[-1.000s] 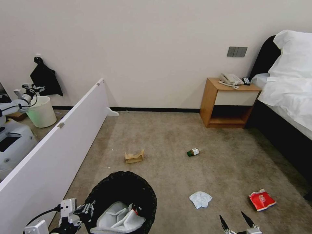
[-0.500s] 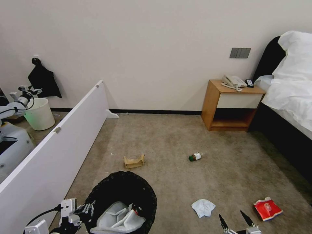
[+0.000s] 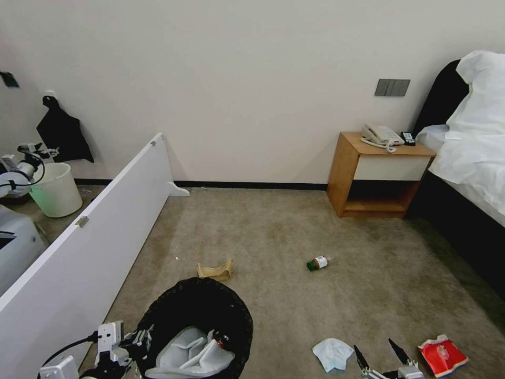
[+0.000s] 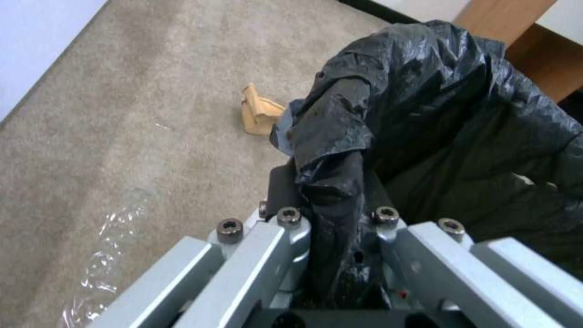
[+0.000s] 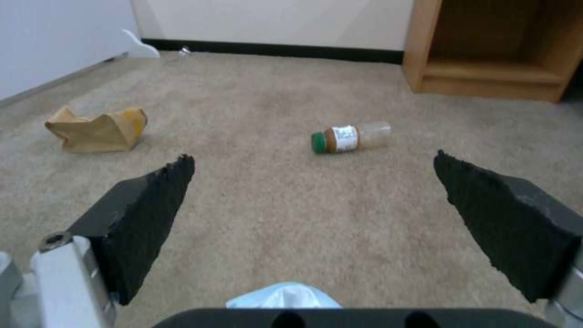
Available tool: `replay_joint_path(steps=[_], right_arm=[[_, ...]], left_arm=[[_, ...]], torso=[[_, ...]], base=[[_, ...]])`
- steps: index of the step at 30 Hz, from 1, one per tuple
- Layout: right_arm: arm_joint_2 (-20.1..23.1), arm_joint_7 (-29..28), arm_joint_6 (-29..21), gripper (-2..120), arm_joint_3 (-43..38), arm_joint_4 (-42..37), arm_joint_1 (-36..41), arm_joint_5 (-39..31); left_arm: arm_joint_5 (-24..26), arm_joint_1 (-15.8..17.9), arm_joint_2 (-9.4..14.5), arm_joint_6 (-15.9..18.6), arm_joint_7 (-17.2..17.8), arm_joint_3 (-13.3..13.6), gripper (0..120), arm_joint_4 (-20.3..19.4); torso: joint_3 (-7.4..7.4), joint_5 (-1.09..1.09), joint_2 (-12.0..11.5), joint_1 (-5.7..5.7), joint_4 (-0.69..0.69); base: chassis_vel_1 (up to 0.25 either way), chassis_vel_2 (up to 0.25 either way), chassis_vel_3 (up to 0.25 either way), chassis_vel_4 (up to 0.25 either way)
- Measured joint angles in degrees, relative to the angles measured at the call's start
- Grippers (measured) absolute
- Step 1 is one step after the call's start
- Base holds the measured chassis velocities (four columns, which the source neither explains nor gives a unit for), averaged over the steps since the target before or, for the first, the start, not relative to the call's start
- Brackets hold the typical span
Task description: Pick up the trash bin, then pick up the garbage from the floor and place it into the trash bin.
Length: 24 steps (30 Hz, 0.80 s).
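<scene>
White slippers (image 3: 192, 353) inside trash bin (image 3: 173, 305)

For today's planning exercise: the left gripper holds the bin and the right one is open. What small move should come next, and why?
Probably lower the right gripper onto the tissue. It lies on the carpet just beside the open fingers, nearer than the red packet, bottle or paper bag, and the left gripper already grips the bin.
</scene>
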State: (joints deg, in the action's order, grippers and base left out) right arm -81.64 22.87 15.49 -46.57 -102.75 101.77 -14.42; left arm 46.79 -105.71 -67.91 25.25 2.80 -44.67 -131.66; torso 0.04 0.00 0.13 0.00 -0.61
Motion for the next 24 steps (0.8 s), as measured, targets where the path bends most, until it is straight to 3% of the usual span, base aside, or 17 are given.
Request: replay_joint_path(steps=[8,15,17,20,24], right_arm=[[0.87,-0.03,-0.31,100,1.54,-0.16,0.00,1.25],[2.83,-3.36,-10.27,100,5.45,-0.22,-0.25,0.77],[3.52,-10.53,-14.96,100,7.88,-0.19,-0.80,3.23],[3.82,-13.16,-18.83,100,9.47,0.59,-1.79,3.20],[3.85,-13.62,-20.30,100,10.43,3.03,-3.48,3.12]], left_arm=[[-0.43,-0.01,-0.07,-0.03,-0.32,0.08,4,0.10],[-0.96,-0.50,-0.31,-0.32,-0.71,-0.33,4,0.15],[-1.05,-0.52,-0.49,-0.35,-0.79,-0.41,4,0.14],[-1.25,-0.56,-0.70,-0.46,-0.87,-0.42,4,0.15],[-1.37,-0.64,-0.85,-0.52,-0.96,-0.52,4,0.16]], torso=[[-0.02,0.00,0.00,0.00,0.00],[-0.01,0.01,0.00,0.00,0.00],[-0.01,0.00,0.00,0.00,0.00],[-0.01,0.00,0.00,0.00,0.00],[-0.01,0.01,0.00,0.00,0.00]], base=[[-0.005,0.008,0.008,-0.006],[0.000,0.000,0.000,0.000],[0.000,0.000,0.000,0.000],[0.000,0.000,0.000,0.000],[0.000,0.000,0.000,0.000]])
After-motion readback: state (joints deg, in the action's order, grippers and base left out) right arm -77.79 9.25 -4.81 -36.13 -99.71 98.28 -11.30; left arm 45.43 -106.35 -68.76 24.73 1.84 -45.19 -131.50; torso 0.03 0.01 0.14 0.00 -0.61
